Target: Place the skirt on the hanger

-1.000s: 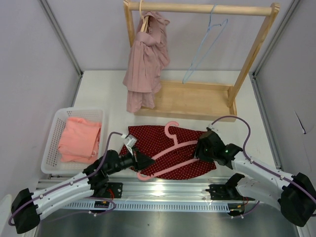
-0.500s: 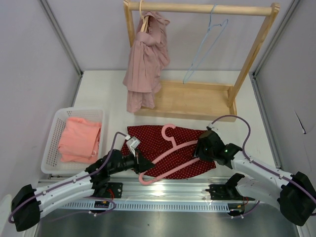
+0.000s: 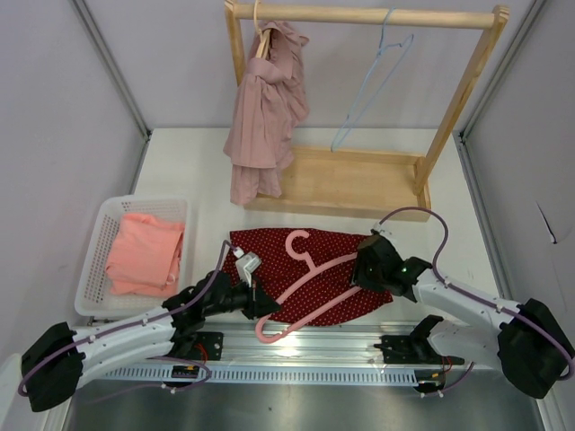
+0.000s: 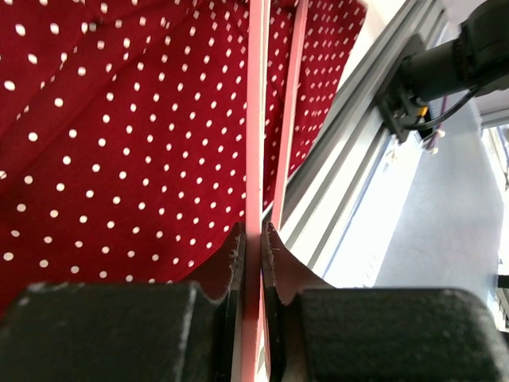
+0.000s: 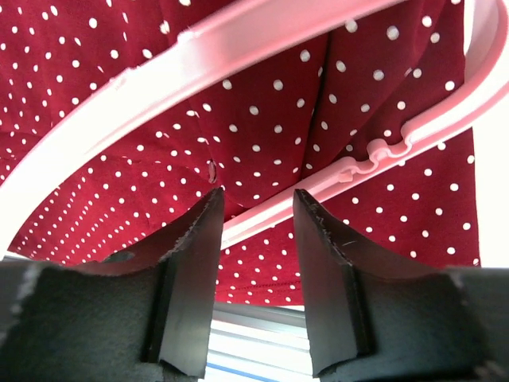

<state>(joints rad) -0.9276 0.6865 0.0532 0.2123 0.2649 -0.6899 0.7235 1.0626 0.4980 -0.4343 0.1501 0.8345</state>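
On my far left the basket (image 3: pixel 97 285) with its pink garment (image 3: pixel 144 253) plays no part now. Next along, my left gripper (image 3: pixel 260 303) is clamped on the near end of the pink hanger (image 3: pixel 316 273); the left wrist view shows the bar pinched tight between my fingertips (image 4: pixel 233 247). The hanger lies slantwise on top of the red dotted skirt (image 3: pixel 269 250), which is spread flat on the table in front of the wooden rack (image 3: pixel 359 180). At the hanger's other end my right gripper (image 3: pixel 364 269) hovers with jaws spread, the lower bar crossing the gap unpinched. As I judge it, the waistband must go over the hanger arm, so I should hold the left end steady and slightly raised, then take only cloth in the right fingers, not the bar.
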